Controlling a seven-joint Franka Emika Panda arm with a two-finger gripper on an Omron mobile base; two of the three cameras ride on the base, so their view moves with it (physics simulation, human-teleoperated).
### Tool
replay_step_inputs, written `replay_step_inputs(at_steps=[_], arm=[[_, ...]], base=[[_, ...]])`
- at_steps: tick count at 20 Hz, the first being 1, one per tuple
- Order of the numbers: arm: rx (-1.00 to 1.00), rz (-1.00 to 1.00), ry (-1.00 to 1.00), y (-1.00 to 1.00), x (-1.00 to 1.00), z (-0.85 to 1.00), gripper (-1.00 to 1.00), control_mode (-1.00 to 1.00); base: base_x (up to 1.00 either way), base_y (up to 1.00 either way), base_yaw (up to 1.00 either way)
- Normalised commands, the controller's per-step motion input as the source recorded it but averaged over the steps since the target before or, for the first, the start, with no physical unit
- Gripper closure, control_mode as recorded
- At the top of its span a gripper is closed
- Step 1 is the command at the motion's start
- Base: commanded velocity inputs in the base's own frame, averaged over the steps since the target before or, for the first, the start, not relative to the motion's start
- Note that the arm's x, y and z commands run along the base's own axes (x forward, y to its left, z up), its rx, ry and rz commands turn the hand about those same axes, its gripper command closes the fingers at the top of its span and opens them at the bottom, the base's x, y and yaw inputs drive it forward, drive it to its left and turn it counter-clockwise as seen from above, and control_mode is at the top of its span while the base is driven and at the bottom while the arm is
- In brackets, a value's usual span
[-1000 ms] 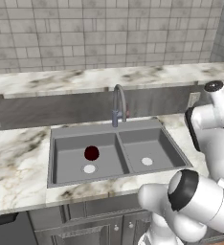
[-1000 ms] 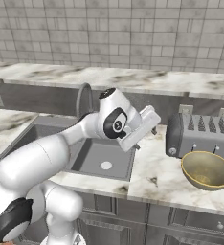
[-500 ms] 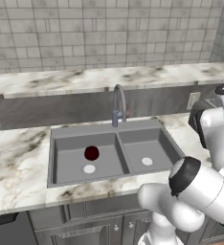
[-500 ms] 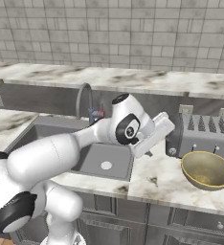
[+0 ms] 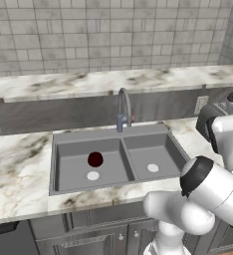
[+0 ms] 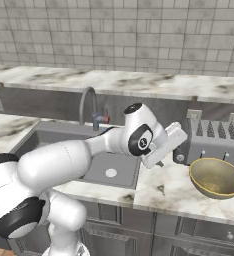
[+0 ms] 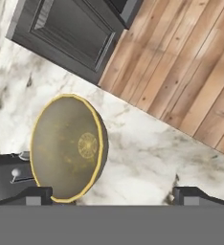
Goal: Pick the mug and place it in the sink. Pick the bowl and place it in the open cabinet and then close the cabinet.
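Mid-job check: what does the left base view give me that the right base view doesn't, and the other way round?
Left base view: the mug standing inside the left basin of the sink, beside that basin's drain, with both basins fully visible.

Right base view: the bowl on the counter in front of the toaster, and the arm's hand reaching towards them; the arm covers much of the sink.

Both: the sink, its tap, the marble counter and the tiled wall.

Mug (image 5: 95, 159) in sink (image 5: 117, 135); bowl (image 6: 216, 177) before toaster (image 6: 211, 141).
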Motion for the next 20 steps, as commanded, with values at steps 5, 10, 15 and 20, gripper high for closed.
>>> replay_step_inputs(at_steps=[5, 10, 15, 20], arm=[[0.0, 0.0, -0.03, -0.15, 0.08, -0.35, -1.0, -1.0], [0.0, 0.0, 0.0, -0.07, 0.15, -0.29, -1.0, -1.0], [0.0, 0.0, 0.0, -0.09, 0.18, -0.21, -1.0, -1.0], [0.0, 0.0, 0.0, -0.15, 0.17, -0.22, -1.0, -1.0]], base=[[0.0, 0.0, 0.0], [0.0, 0.0, 0.0], [0.0, 0.0, 0.0], [0.0, 0.0, 0.0]])
